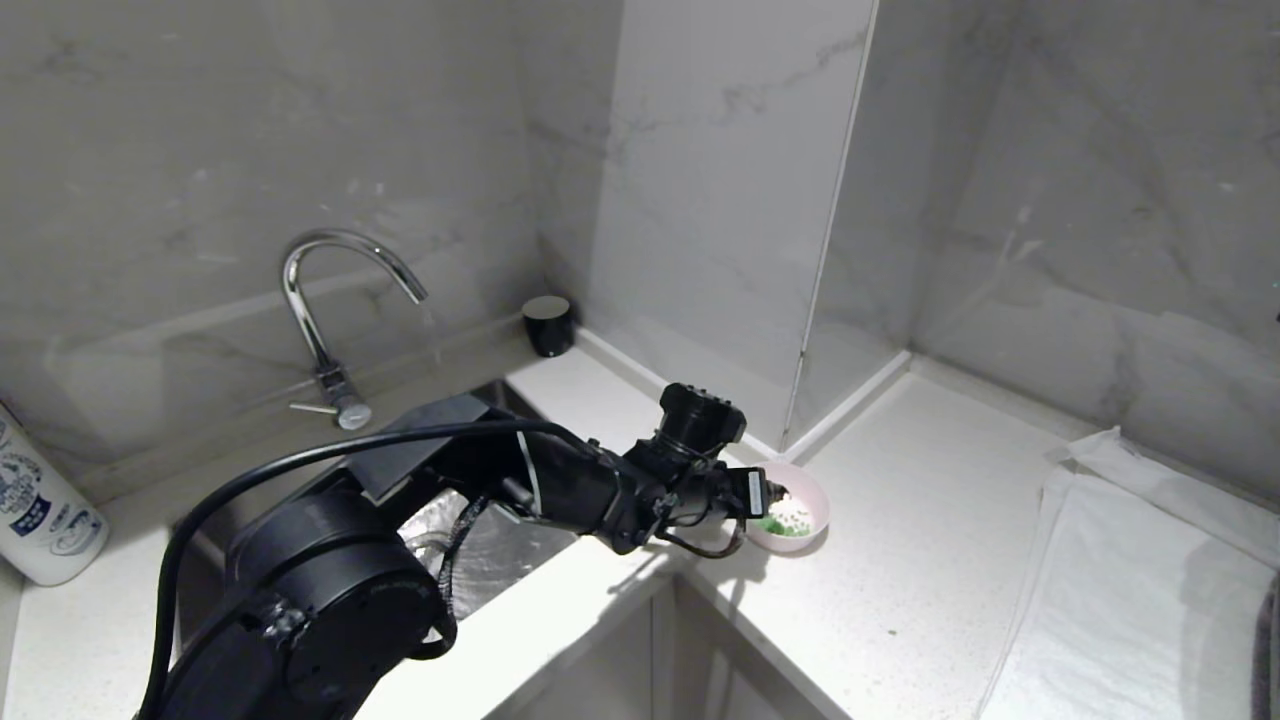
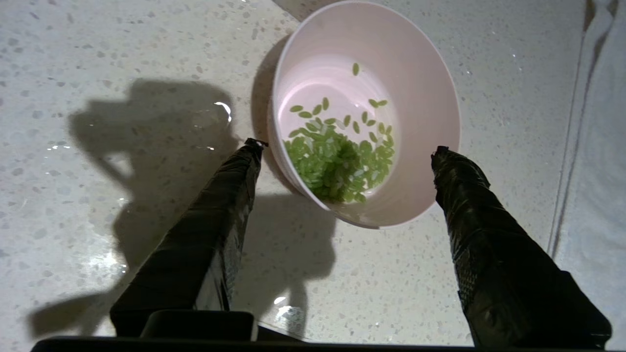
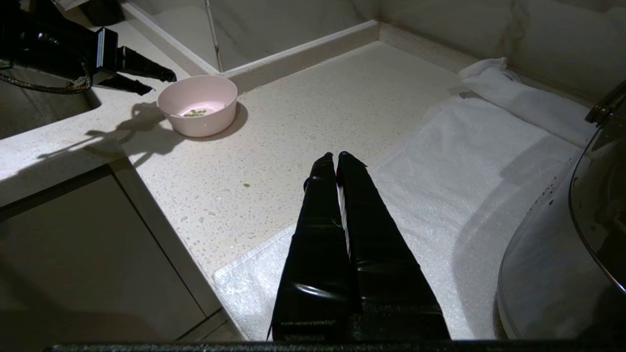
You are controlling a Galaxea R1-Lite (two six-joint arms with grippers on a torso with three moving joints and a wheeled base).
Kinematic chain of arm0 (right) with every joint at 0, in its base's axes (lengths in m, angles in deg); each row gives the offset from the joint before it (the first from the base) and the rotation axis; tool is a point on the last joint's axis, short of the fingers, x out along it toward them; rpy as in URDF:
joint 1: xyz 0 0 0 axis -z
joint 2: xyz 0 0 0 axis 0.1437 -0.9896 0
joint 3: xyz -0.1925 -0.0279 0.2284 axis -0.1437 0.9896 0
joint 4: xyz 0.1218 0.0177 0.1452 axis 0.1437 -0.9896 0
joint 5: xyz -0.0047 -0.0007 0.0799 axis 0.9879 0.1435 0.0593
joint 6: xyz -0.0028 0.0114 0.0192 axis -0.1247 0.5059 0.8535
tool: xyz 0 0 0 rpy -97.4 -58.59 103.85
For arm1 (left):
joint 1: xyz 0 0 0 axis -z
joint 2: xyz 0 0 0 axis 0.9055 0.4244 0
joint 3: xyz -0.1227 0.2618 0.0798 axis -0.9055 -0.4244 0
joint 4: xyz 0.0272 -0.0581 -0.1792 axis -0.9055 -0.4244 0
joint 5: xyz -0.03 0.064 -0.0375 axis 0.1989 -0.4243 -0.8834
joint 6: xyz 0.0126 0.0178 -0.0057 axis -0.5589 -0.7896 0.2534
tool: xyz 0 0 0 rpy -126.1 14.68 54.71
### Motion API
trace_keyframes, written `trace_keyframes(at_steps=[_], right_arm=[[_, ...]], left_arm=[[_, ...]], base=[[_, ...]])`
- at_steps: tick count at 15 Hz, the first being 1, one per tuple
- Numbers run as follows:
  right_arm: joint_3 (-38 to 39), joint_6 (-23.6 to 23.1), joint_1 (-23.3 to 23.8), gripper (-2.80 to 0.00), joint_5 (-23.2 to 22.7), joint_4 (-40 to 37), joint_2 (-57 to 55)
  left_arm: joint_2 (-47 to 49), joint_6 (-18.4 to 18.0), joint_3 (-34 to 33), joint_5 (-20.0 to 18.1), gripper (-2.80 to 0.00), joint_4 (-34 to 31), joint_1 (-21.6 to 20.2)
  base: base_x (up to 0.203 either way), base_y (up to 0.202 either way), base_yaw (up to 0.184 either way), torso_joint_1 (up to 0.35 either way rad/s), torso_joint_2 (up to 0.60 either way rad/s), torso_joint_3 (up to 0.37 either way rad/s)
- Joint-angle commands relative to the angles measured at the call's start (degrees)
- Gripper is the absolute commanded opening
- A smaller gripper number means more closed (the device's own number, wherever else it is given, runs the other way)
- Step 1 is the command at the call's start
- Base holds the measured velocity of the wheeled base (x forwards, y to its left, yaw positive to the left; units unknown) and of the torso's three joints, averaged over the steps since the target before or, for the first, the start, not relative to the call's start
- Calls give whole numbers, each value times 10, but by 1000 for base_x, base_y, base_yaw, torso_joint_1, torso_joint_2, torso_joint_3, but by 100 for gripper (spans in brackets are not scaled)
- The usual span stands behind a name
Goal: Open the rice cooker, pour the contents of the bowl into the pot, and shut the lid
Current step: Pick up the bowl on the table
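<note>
I have the left arm stretched low over the sink (image 1: 480, 560) toward the bowl (image 1: 805, 510) on the counter (image 1: 920, 580), left gripper (image 2: 345, 149) fingers wide either side of its rim. Right gripper (image 3: 335, 156) fingers pressed together above the white towel (image 3: 440, 161).

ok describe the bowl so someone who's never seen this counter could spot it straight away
Start at the sink, then cross to the white speckled counter beside it. The bowl sits near the inner wall corner: small, round, pale pink, with green grains inside, unlike the white towel further along.
</note>
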Motion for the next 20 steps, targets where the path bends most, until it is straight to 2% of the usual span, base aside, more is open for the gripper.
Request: trace_keyframes(at_steps=[1,5,6,10,13,16,20], right_arm=[[0,0,0,-280,0,0,-1],[0,0,0,-280,0,0,0],[0,0,0,-280,0,0,-1],[0,0,0,-280,0,0,-1],[0,0,0,-280,0,0,-1],[0,0,0,-280,0,0,-1],[0,0,0,-280,0,0,0]], left_arm=[[5,2,0,1,0,0,-1],[30,-5,17,29,0,-4,-1],[34,-5,30,34,0,-22,0],[66,-5,106,108,0,-76,1],[66,-7,106,121,0,-84,1],[70,-30,105,152,0,-87,1],[63,-36,101,155,0,-87,1]], base=[[0,0,0,0,0,0],[0,0,0,0,0,0],[0,0,0,0,0,0],[0,0,0,0,0,0],[0,0,0,0,0,0],[0,0,0,0,0,0],[0,0,0,0,0,0]])
